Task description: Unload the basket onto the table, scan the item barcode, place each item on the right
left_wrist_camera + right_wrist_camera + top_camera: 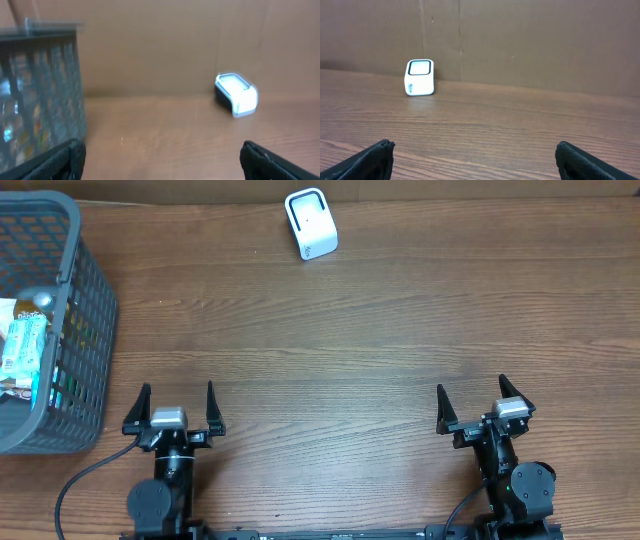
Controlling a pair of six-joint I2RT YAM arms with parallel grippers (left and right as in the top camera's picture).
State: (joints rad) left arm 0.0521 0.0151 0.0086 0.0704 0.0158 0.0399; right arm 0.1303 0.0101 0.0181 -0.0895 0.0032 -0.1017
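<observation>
Sitting in the grey basket (pixel 92 290) at nine o'clock, the packaged items (pixel 22 345) lie toward ten o'clock from the left gripper (pixel 177 393), jaws spread wide, empty. White scanner (pixel 311 223) at twelve o'clock; right gripper (pixel 471 388) likewise spread, empty.

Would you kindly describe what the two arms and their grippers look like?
Both arms are black, with round joints. The left gripper and the right gripper each have two pointed black jaws and a silver-grey block between them. A black cable trails beside each arm.
</observation>
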